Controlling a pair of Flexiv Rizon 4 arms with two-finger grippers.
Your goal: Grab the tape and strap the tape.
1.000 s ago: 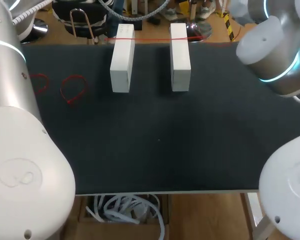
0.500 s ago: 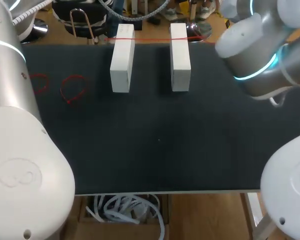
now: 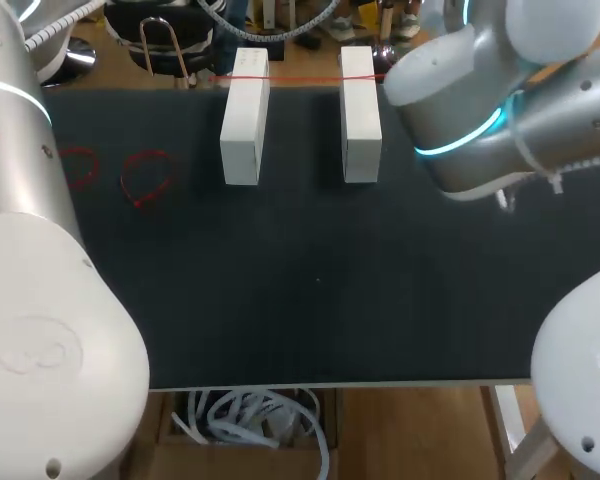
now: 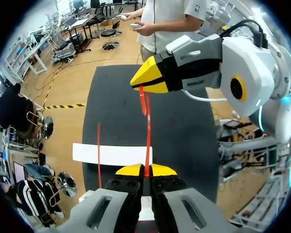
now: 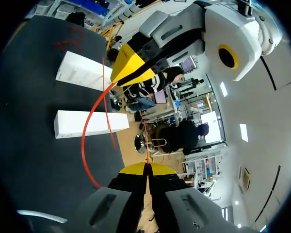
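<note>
Though slack, tape [image 4: 148,131] in both pincers [image 4: 144,170] [image 5: 146,167]

Plain red tape [image 4: 147,131]. Left gripper [image 4: 145,171] and right gripper [image 5: 146,169]: yellow tips, black fingers. Black table [image 3: 310,280]. 2 white blocks [image 3: 244,115] [image 3: 360,112] at 12 o'clock. 2 red loops [image 3: 145,178] [image 3: 78,165] at 9 o'clock.

The table [image 3: 310,300] has a dark, matt, cloth-like cover, the two white blocks [image 3: 243,120] look smooth and matt, the red tape [image 4: 147,126] is thin, slick plastic, and the arms [image 3: 40,330] have smooth, glossy shells and yellow plastic fingertips [image 4: 131,170].
</note>
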